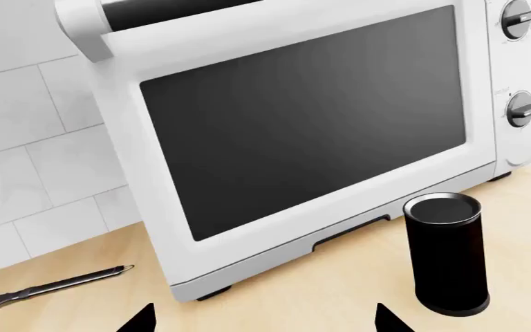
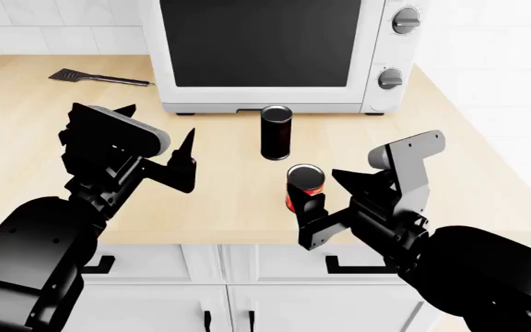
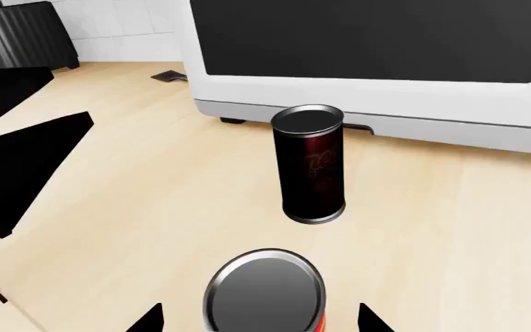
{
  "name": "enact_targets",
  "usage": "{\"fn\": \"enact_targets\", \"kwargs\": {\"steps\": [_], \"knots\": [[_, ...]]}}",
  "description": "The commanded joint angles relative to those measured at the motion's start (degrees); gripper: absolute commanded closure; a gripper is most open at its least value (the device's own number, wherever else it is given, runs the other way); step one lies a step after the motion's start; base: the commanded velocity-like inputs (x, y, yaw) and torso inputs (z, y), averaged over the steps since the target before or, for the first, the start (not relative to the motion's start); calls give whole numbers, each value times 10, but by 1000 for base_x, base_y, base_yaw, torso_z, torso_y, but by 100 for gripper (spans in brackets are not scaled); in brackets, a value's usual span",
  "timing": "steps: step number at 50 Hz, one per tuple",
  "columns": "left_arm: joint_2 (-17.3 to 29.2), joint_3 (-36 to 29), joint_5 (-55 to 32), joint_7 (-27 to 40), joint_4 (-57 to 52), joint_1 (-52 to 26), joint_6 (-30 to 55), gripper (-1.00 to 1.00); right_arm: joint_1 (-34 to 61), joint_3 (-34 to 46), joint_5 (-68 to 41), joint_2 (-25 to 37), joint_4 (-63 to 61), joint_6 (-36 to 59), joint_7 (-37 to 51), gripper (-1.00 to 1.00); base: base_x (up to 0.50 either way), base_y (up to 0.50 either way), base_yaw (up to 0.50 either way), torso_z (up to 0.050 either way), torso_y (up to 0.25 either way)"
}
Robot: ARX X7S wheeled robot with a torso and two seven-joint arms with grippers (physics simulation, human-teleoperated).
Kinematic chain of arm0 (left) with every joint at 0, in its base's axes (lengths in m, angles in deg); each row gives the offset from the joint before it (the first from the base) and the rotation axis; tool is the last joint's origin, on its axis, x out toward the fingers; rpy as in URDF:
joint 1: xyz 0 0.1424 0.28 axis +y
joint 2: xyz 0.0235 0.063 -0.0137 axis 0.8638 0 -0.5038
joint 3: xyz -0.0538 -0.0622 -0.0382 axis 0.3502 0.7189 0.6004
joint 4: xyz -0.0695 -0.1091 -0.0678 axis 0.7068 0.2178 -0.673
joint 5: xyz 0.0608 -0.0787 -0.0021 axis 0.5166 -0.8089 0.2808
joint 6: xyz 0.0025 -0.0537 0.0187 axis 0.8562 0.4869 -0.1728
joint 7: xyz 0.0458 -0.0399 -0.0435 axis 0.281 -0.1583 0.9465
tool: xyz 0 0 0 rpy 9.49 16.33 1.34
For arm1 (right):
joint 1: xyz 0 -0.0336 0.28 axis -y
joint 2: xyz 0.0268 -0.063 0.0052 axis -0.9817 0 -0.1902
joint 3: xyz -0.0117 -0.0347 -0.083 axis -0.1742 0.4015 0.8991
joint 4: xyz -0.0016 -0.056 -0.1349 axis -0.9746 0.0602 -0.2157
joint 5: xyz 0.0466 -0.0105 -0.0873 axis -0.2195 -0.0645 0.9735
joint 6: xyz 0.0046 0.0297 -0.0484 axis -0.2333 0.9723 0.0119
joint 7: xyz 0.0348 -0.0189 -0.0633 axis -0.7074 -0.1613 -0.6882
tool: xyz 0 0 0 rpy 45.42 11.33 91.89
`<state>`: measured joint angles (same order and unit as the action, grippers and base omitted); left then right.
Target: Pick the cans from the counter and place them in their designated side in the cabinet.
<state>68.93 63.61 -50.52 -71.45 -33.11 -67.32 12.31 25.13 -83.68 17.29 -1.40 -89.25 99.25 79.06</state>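
White tiles backed the desk (image 2: pixel 25 138). Right tool (image 2: pixel 325 197), open and empty, straddled the red can (image 2: pixel 304 185) to grip; left tool (image 2: pixel 160 149) gaped empty, facing the black can (image 2: pixel 276 132).

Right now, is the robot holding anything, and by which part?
Nothing is held. The right end effector is open around the short red metal-topped can; the left end effector is open and empty.

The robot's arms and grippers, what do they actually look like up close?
Both arms are matte black and bulky, with rounded shoulder and elbow shells. The left gripper has a black, rounded cylindrical housing behind flat, black, pointed fingers. The right gripper carries a similar black, boxier housing and angular black fingers. No cables, markings or lettering show on either one.
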Motion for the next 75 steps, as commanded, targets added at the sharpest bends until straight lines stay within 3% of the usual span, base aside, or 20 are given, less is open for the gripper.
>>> {"fn": "enact_targets", "kwargs": {"steps": [1,41,42,47,57,67,69,71,75], "knots": [[1,2,-2,2,1,2,-1,-100,1,35,39,-2,39,-40,-27,-100,0,0,0,0,0],[6,8,-8,9,14,5,-6,-100,19,120,140,-38,223,-178,-113,-100,0,0,0,0,0],[6,8,-8,10,15,5,-6,-100,19,125,145,-36,220,-179,-112,100,0,0,0,0,0],[6,10,-10,11,16,5,-6,-100,13,123,129,-24,177,-150,-97,100,0,0,0,0,0],[5,11,-13,14,12,5,-2,-100,3,45,35,9,10,-55,-8,100,0,0,0,0,0],[4,14,-18,18,7,0,7,-100,81,-61,-75,14,-81,42,122,100,0,0,0,0,0],[15,15,-13,24,-12,-1,19,-100,152,-120,-240,11,-64,157,294,100,0,0,0,0,0],[21,17,-10,29,-26,-2,23,-100,193,-111,-383,29,-30,169,443,100,0,0,0,0,0],[30,27,-13,32,-48,-7,34,-100,251,-62,-497,64,-3,140,553,100,0,0,0,0,0]]}}
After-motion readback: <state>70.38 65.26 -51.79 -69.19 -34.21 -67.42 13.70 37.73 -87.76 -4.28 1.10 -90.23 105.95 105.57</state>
